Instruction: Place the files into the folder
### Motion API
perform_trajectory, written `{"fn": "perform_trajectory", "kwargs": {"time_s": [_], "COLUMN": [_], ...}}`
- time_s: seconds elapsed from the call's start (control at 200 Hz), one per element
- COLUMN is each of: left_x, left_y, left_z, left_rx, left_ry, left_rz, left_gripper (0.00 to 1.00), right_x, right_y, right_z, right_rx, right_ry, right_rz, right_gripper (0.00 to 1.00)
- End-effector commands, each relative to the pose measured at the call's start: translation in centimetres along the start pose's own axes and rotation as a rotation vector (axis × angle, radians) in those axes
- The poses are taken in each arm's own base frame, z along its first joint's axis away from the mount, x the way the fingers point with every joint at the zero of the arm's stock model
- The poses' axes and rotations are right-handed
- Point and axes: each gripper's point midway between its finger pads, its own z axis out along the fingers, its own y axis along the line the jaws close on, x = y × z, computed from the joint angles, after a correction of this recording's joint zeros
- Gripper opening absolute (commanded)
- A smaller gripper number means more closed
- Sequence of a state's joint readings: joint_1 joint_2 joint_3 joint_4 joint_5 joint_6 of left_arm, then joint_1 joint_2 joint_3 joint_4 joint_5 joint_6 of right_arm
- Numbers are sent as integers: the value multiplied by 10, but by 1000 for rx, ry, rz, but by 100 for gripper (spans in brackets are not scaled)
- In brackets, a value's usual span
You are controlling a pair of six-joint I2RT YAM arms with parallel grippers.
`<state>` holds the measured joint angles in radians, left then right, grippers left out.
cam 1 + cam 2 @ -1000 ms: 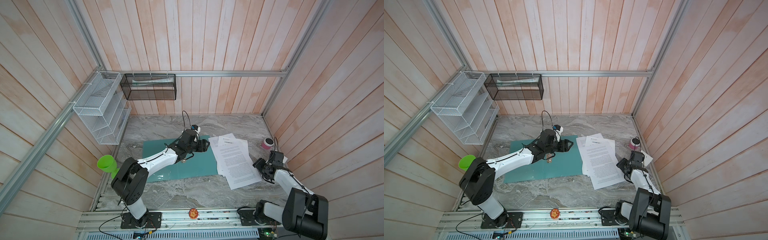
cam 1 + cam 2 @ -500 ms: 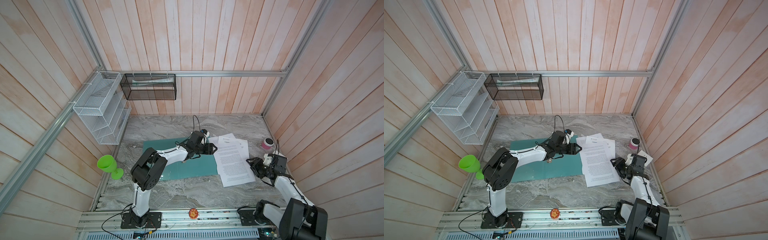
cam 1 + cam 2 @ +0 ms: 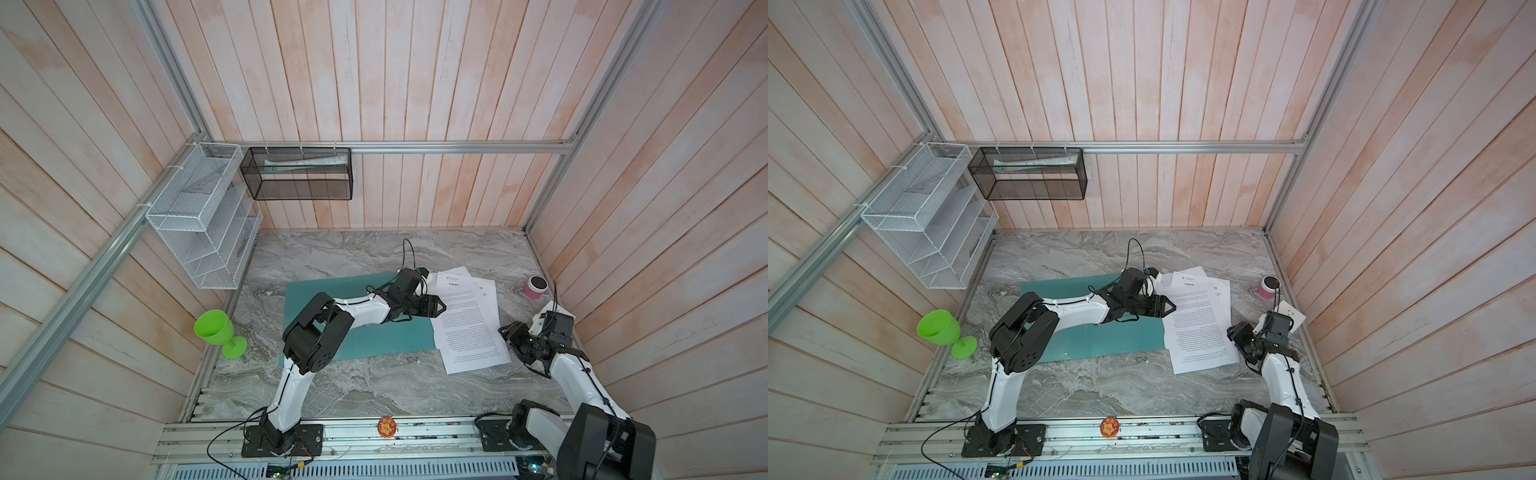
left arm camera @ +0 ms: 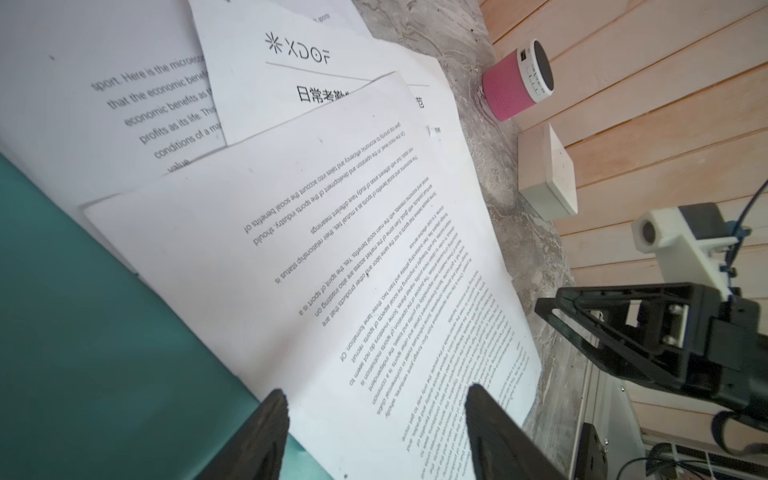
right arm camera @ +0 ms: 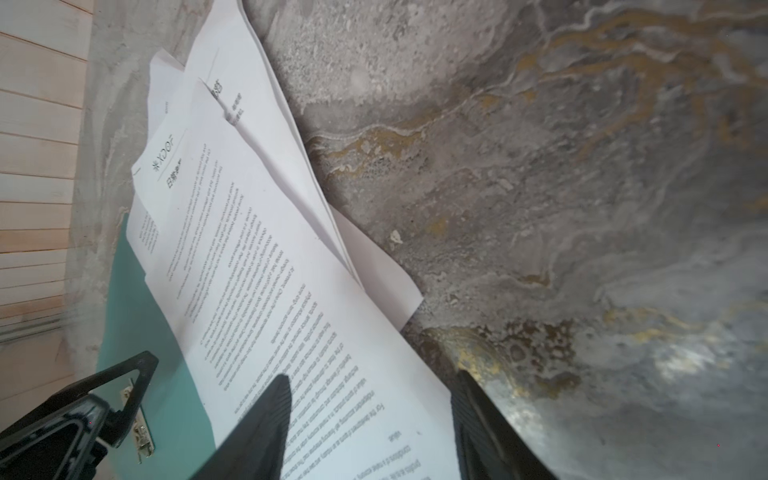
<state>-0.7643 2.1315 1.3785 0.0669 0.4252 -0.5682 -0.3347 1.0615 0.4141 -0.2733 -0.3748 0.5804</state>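
Nothing is filed yet. The files (image 3: 469, 320) lie fanned near the bench's right edge, barely overlapping the folder (image 3: 395, 340) lying flat mid-bench. My left tool (image 3: 441, 306) and right tool (image 3: 505, 332) flank them, jaws apart and holding nothing.

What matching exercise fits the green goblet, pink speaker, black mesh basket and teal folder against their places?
Things: 1 green plastic goblet; 2 pink round speaker; 3 black wire-mesh basket; 4 flat teal plastic folder.
Places: A hanging from the metal rail; B lying flat on the grey marble tabletop; C standing near its right edge; D standing at its left edge.
Pairs: 1-D, 2-C, 3-A, 4-B.
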Motion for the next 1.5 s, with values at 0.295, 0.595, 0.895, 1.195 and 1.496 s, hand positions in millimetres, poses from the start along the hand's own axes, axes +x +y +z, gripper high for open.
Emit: {"fn": "perform_trajectory", "kwargs": {"time_s": [0.295,0.595,0.895,1.195,1.496], "left_x": [19,21,24,24,23], "left_y": [13,16,19,26,36], "left_z": [23,27,27,25,20], "left_rx": [20,18,21,16,5], "left_ry": [68,79,84,79,71], "left_rz": [-17,-25,-30,-42,-59], "left_gripper": [69,67,67,66,66], "right_x": [0,9,27,26,19], "right_y": [6,50,85,75,57], "right_z": [9,-16,-28,-9,-4], "right_rx": [-29,-251,-483,-394,-256], "right_ry": [51,84,156,187,168], "right_rz": [-53,-52,-55,-79,-126], "right_gripper": [61,58,53,51,31]}}
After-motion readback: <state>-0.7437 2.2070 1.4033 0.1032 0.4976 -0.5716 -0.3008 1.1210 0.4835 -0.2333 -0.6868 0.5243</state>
